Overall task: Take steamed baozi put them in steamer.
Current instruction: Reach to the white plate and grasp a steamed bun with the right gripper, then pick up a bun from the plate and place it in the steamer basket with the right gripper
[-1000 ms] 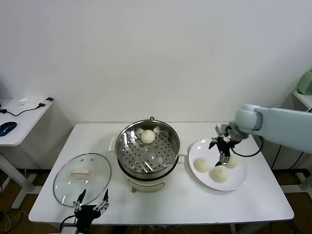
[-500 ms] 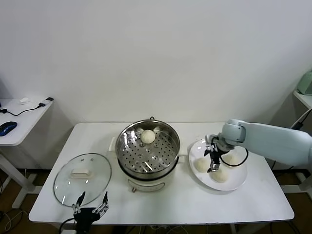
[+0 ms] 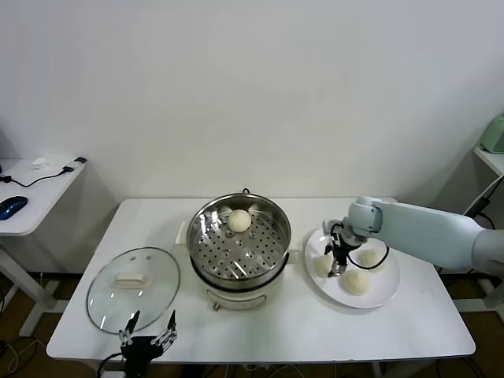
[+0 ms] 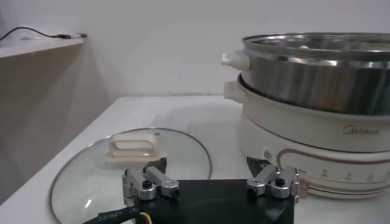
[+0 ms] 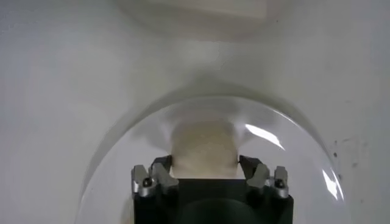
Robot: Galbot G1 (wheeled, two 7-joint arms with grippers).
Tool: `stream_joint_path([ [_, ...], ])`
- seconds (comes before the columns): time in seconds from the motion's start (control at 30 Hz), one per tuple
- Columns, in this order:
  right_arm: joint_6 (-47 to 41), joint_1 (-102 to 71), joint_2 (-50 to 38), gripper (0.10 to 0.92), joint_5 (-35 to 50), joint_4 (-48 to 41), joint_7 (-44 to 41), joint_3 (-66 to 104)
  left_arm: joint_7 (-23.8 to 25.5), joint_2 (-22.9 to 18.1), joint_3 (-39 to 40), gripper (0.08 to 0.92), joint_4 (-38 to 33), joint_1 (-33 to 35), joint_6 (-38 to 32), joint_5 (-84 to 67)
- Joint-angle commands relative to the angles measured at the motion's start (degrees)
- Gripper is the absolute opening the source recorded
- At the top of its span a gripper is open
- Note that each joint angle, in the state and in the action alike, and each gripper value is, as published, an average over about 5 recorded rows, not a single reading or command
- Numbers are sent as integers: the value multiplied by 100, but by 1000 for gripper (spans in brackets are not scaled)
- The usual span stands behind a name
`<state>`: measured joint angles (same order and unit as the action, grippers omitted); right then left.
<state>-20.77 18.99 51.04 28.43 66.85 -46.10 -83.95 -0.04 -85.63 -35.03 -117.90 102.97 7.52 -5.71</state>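
Where the head view looks down on the table, the right gripper (image 3: 337, 260) is closing on the 9 o'clock baozi (image 3: 324, 266) on the plate (image 3: 378, 293), while 1 bun (image 3: 239, 220) sits at 12 o'clock in the steamer (image 3: 239, 240). In the left wrist view, the left gripper (image 4: 210, 184) hangs spread wide by the glass lid (image 4: 91, 176). In the right wrist view, both fingers (image 5: 159, 172) close in on that baozi's sides.

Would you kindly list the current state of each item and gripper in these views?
steamer: uncovered, one bun inside.
bun in steamer: resting on the perforated tray.
glass lid: off, flat on the table.
white plate: holds three buns.
left plate bun: between the right gripper's fingers.
right gripper: closing on that bun.
left gripper: open, empty, at the table's near edge.
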Motion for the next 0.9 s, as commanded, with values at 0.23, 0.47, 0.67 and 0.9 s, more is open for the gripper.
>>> stream_joint_path([
  [0.23, 381, 1927, -322, 594, 515, 348, -564, -1078, 7, 15, 20, 823, -23, -10, 10, -5],
  [0.47, 378, 4302, -127, 594, 1867, 1089, -783, -2202, 22, 126, -1, 823, -48, -18, 20, -28],
  [0.67, -236, 5265, 576, 594, 3266, 2088, -203, -2131, 38, 186, 22, 823, -119, -15, 39, -23],
  [0.9, -1021, 4695, 1823, 594, 4351, 2526, 792, -1264, 40, 186, 47, 823, -201, 1, 42, -20],
])
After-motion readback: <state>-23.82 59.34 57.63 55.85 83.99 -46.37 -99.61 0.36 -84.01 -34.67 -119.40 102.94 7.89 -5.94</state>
